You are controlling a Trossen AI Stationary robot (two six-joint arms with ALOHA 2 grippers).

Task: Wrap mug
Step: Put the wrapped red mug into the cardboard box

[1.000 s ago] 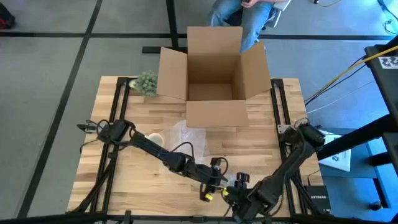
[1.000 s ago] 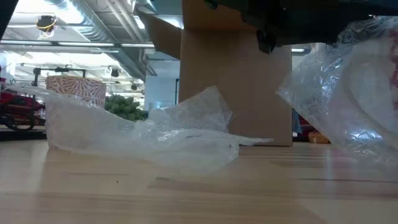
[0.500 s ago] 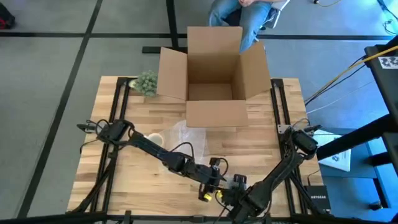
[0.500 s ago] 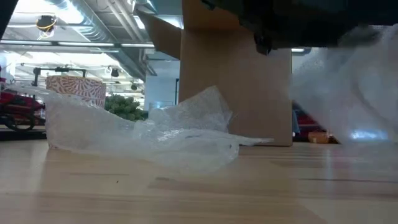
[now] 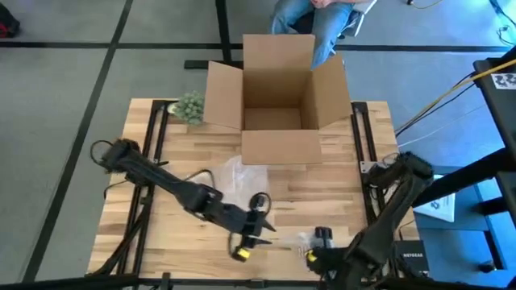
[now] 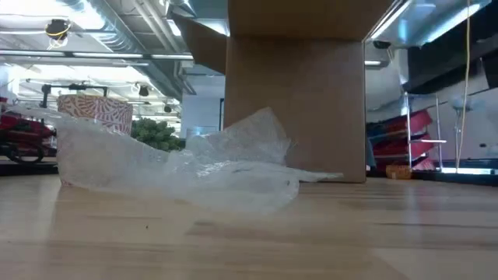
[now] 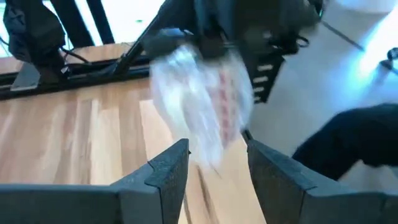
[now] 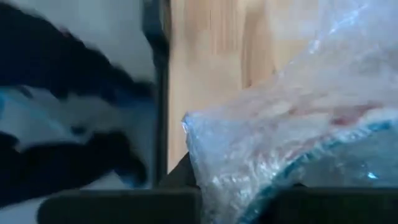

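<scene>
My left gripper [image 5: 250, 238] hangs with its fingers spread and empty over the front of the table [image 5: 161, 234], near the loose bubble wrap [image 5: 234, 179]. To the right, my right gripper [image 5: 316, 251] seems clamped on the bubble-wrapped mug [image 7: 199, 106] at the front edge. If that slick wrap slides or unwinds, the mug could drop off the table.
</scene>
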